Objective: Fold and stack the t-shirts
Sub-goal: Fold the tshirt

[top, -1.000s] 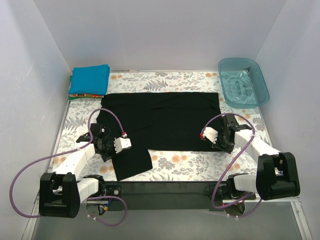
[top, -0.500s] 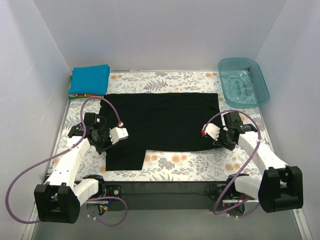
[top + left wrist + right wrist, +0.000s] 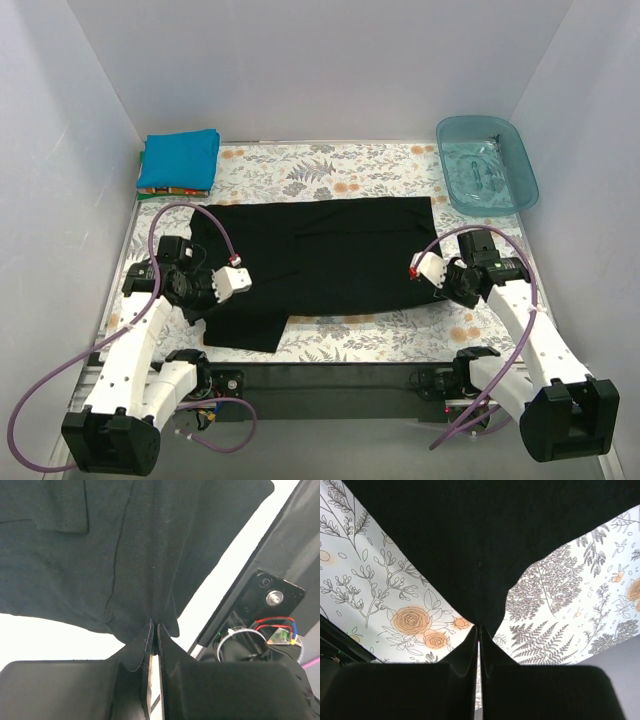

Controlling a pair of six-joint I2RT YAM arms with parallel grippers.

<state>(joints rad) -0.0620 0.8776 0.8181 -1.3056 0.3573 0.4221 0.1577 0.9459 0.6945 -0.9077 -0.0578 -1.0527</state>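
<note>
Black shirt (image 3: 320,255), spread across the middle of the worktop (image 3: 330,170): how will it handle, do you think?

— Soft, light and limp, I'd say. It'll sag and wrinkle wherever nothing holds it, and drag on the worktop.

— Both arms have it?

— Yes. Left pincer (image 3: 154,630) is clamped on a bunched bit of the near left edge. The right pincer (image 3: 480,630) is pinched on the near right corner, with only a thin tip of cloth.

— Good places?

— Edges and corners, both together, kept taut. That thin tip could slip out. The blue shirt (image 3: 180,158) sits folded in the far left corner, just beside the black one.
</note>
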